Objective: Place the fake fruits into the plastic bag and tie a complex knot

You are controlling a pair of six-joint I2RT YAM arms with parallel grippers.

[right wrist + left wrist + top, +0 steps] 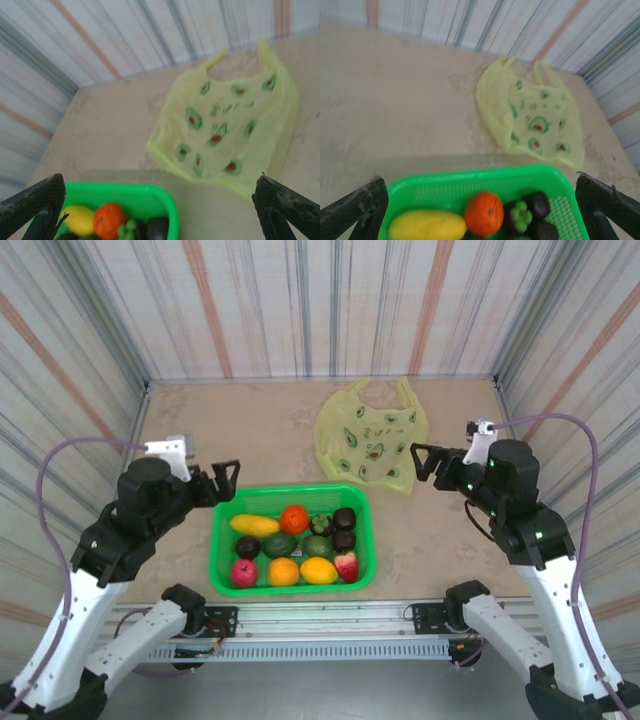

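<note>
left gripper (225, 483), mid-left, and right gripper (420, 465), mid-right: jaws wide open, empty. fake fruits (294, 519) sit in green basket (290, 490), lower centre. plastic bag (372, 445) lies flat on worktop (250, 430), upper centre. loading not begun; next likely needs bag mouth opened.

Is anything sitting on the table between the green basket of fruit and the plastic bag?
Nothing visible does. Only bare table lies between the green basket holding the fake fruits and the plastic bag, flat beyond its far right corner.
</note>
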